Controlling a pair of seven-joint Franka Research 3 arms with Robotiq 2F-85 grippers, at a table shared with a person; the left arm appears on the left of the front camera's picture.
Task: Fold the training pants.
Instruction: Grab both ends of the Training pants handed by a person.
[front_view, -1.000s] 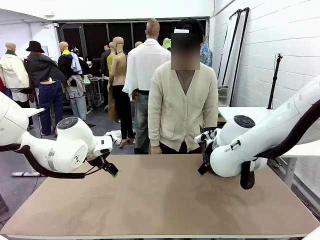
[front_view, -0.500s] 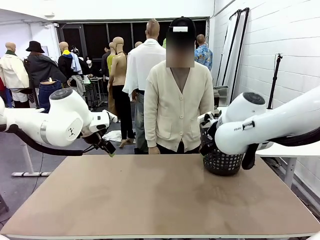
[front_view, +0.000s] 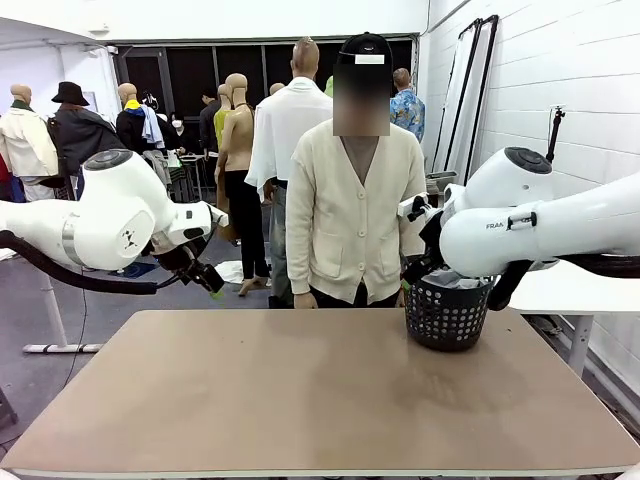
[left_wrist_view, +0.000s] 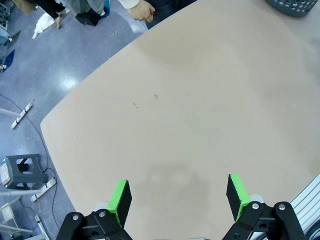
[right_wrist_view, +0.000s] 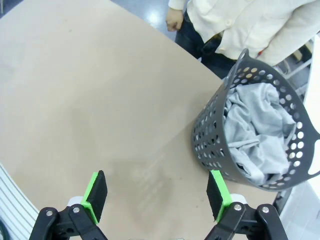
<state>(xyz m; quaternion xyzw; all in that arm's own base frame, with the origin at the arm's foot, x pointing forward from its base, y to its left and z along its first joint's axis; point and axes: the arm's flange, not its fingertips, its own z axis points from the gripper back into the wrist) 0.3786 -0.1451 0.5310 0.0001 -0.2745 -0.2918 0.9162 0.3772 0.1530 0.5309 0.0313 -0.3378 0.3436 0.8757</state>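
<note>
The light grey training pants (right_wrist_view: 260, 132) lie crumpled inside a dark perforated laundry basket (right_wrist_view: 212, 132), which stands at the table's far right (front_view: 447, 318). My right gripper (right_wrist_view: 157, 192) hangs open high above the table, beside and above the basket; in the front view it sits near the basket's rim (front_view: 408, 283). My left gripper (left_wrist_view: 177, 195) is open and empty, raised over the bare tabletop; it hovers by the far left edge in the front view (front_view: 212, 285).
A person in a cream cardigan (front_view: 352, 215) stands at the table's far side, one hand (left_wrist_view: 142, 10) at the edge. The brown table (front_view: 300, 400) spreads wide between the arms. White tables stand off to the right.
Both arms have risen and pulled back from the table. As the right arm lifted, the basket behind it came into clearer view.
</note>
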